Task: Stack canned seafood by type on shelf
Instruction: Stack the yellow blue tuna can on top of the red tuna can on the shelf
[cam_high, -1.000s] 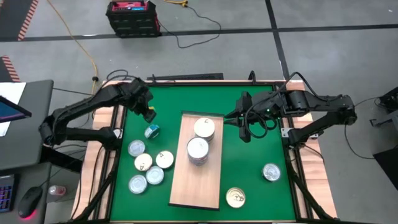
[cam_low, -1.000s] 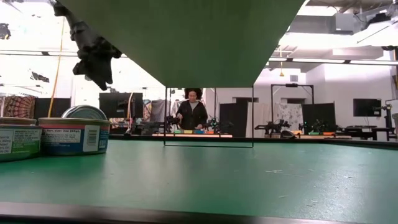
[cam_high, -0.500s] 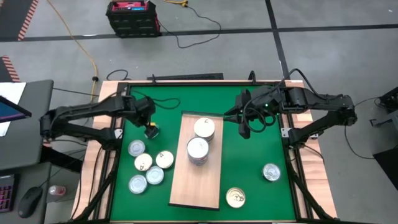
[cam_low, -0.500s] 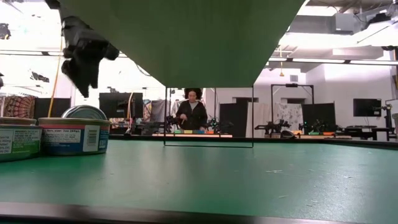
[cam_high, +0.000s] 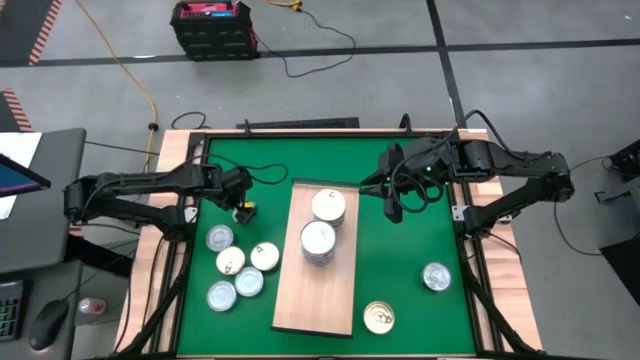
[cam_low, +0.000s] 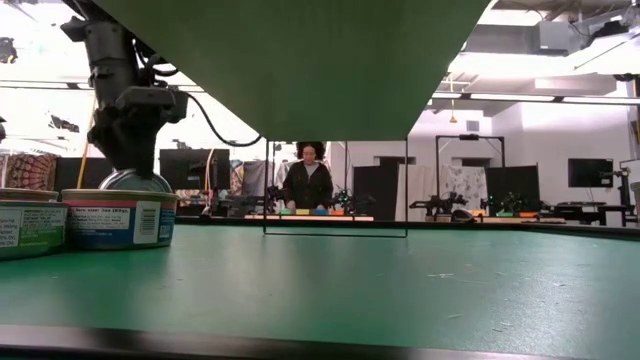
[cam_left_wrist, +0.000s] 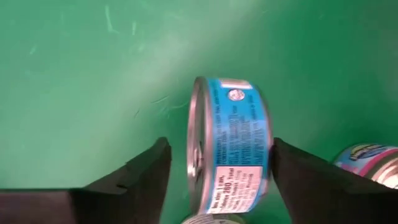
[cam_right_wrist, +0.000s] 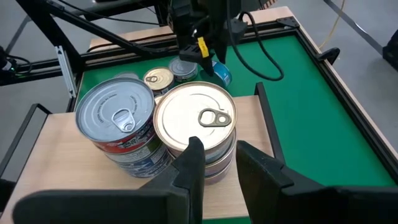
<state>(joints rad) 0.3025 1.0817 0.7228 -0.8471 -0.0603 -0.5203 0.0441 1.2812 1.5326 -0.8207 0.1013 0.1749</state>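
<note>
A blue-labelled can (cam_left_wrist: 233, 143) lies on its side on the green mat (cam_high: 400, 280), left of the shelf (cam_high: 300, 300); its lid shows on edge in the low view (cam_low: 137, 180). My left gripper (cam_high: 243, 207) points down over it, open, one finger on either side (cam_left_wrist: 217, 155). On the shelf stand two stacks of cans, a gold-topped one (cam_right_wrist: 196, 118) and a silver-topped one (cam_right_wrist: 118, 121). My right gripper (cam_high: 392, 208) hangs above the mat right of the shelf, its fingers slightly apart (cam_right_wrist: 219, 155) with nothing between them. My left gripper straddles the blue can from above, one finger facing its lid and one its bottom. A gap shows on the lid side (cam_left_wrist: 186, 168). The other finger (cam_left_wrist: 292, 174) lies right beside the can's bottom rim, and I cannot tell whether it touches.
Several loose cans sit on the mat near the left edge (cam_high: 240, 270). A silver can (cam_high: 436, 277) and a gold one (cam_high: 378, 318) lie at the near right. A person (cam_low: 310, 185) stands in the room behind the table.
My left gripper has come down and toward the table's near edge, from above the far left of the mat onto the blue can, and now stands astride it. The can has stayed where it was.
</note>
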